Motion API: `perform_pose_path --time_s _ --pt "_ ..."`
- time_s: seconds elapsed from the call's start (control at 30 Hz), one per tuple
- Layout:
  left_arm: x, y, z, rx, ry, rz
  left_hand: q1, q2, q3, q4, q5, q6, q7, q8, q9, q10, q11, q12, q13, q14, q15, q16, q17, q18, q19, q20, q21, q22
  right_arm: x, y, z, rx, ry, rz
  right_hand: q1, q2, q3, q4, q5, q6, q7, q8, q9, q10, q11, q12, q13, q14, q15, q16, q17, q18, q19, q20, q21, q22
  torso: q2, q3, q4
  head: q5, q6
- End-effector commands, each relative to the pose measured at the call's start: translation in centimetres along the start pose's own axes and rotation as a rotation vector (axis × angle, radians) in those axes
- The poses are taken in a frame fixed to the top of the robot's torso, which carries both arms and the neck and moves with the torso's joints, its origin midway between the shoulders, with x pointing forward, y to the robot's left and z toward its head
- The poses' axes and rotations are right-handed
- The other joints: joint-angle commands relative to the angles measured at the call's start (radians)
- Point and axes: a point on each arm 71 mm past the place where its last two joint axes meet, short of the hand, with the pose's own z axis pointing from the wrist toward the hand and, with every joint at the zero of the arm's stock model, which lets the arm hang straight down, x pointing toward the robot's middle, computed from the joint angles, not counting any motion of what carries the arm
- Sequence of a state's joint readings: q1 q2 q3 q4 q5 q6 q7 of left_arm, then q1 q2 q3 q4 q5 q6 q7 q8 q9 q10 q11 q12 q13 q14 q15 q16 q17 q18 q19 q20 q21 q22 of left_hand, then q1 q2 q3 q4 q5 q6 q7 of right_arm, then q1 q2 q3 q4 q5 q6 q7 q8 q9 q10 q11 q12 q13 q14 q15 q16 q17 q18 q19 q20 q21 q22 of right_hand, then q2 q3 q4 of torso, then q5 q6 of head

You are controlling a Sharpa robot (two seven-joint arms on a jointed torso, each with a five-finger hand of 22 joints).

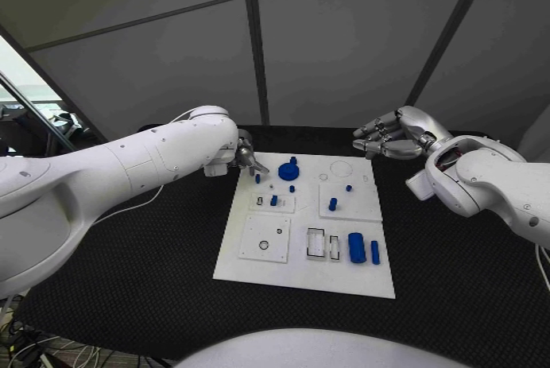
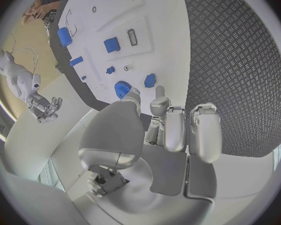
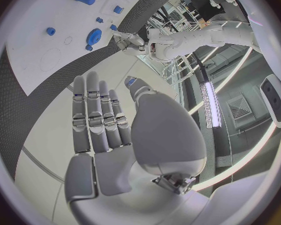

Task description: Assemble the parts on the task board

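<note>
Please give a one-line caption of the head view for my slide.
Left robot hand reaches the white task board's far corner near the blue parts; right robot hand waits open.

a black ridged table mat (image 1: 137, 249) backed by grey wall panels (image 1: 344, 42).

No legible text, label, brand, number or sign noted in any view. Task board (image 1: 300, 269) checked: white surface, only outlined recesses seen, no lettering made out. Blue parts (image 1: 357, 247) unmarked. Arms and hands bear no readable marking. Black table (image 1: 137, 257) plain, patterned mat only.
</note>
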State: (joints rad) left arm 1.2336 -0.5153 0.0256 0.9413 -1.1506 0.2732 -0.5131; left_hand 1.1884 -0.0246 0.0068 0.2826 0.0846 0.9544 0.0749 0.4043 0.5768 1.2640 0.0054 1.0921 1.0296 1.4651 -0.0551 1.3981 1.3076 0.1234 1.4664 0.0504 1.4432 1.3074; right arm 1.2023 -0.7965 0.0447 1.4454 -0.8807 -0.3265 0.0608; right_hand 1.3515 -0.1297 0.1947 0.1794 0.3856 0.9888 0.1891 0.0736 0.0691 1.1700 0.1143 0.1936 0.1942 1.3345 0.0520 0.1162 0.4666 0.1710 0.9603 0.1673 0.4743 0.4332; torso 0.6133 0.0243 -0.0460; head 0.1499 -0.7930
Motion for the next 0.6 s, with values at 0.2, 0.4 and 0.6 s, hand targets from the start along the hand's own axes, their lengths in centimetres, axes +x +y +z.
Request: perform_pose_path --time_s 0.2,0.4,0.6 --pt "0.3 -0.11 0.16 0.004 0.026 0.021 0.014 0.011 -0.001 -0.003 0.006 0.011 0.0 0.006 -0.005 0.004 -0.003 0.006 0.0 0.055 -0.004 -0.005 0.078 -0.084 0.014 0.003 0.004 0.141 0.0 0.19 0.06 -0.011 0.005 0.003 0.003 0.004 -0.007 -0.001 0.006 -0.004 0.0 0.0 0.001 -0.005 0.0 0.001 -0.001 0.003 0.001 -0.004 -0.001 0.011 0.009 -0.001 -0.006 -0.001 0.0 0.0003 0.0002 -0.001 -0.002" --pt "0.44 -0.25 0.19 0.012 0.036 0.026 0.029 0.022 0.0 -0.007 0.006 0.014 0.0 0.005 -0.011 0.003 -0.004 0.004 -0.003 0.055 -0.004 -0.005 0.078 -0.084 0.013 0.002 0.003 0.141 0.02 0.2 0.08 -0.011 0.005 0.003 0.005 0.005 -0.007 -0.001 0.008 -0.004 0.0 0.001 0.001 -0.005 0.0 0.001 -0.002 0.004 0.0 -0.004 -0.002 0.011 0.01 -0.001 -0.007 -0.001 0.0 0.0005 0.0003 -0.003 -0.004" --pt "0.57 -0.46 0.19 0.02 0.045 0.032 0.035 0.026 0.001 -0.009 0.006 0.015 -0.001 0.005 -0.013 0.003 -0.004 0.004 -0.004 0.055 -0.004 -0.005 0.078 -0.084 0.013 0.002 0.003 0.141 0.05 0.23 0.11 -0.011 0.006 0.003 0.005 0.005 -0.007 -0.001 0.008 -0.004 0.0 0.001 0.001 -0.005 0.0 0.001 -0.002 0.004 0.0 -0.004 -0.002 0.011 0.01 -0.001 -0.007 -0.001 0.0 0.0007 0.0002 -0.003 -0.006"
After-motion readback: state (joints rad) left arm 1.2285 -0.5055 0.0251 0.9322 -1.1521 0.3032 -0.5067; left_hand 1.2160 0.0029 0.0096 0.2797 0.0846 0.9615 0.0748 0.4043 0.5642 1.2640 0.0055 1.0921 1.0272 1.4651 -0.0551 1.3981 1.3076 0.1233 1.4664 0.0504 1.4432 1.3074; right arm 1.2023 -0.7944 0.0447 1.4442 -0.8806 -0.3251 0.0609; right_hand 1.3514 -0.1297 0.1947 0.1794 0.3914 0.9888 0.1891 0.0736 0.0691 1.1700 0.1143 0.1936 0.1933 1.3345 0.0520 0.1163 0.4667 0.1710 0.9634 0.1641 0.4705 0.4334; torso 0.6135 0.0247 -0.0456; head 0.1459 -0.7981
